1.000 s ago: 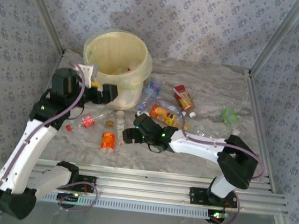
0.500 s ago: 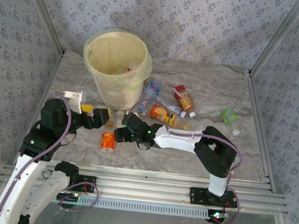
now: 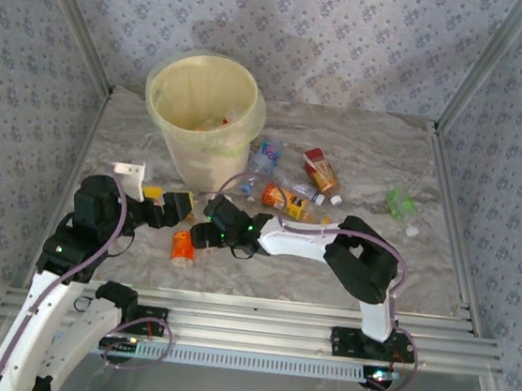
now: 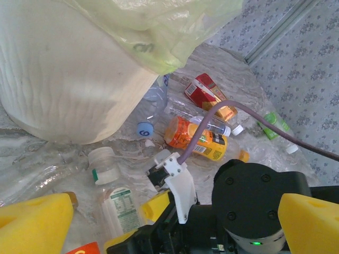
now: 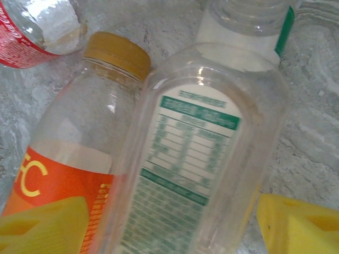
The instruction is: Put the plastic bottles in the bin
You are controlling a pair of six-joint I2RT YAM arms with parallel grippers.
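The bin [image 3: 200,113] stands at the back left with a few bottles inside; its white wall and yellow bag [image 4: 79,79] fill the top of the left wrist view. A clear bottle with a green label [image 5: 201,159] lies on the table between the yellow fingers of my right gripper [image 5: 172,225], which is open and straddles it. An orange-labelled bottle [image 5: 63,174] with a gold cap lies beside it, touching. My left gripper [image 3: 174,209] is open just left of the right gripper, holding nothing. The same clear bottle [image 4: 119,209] lies below it.
More bottles lie right of the bin: a blue-capped one [image 3: 264,153], an orange one [image 3: 280,198], a red-orange one [image 3: 320,169] and a green one [image 3: 397,203]. A red-labelled bottle [image 5: 32,32] lies near the right gripper. The two arms are close together.
My left gripper has come down from beside the bin toward the table's front. My right gripper has slid left over the clear bottle, and the orange bottle has shifted slightly left.
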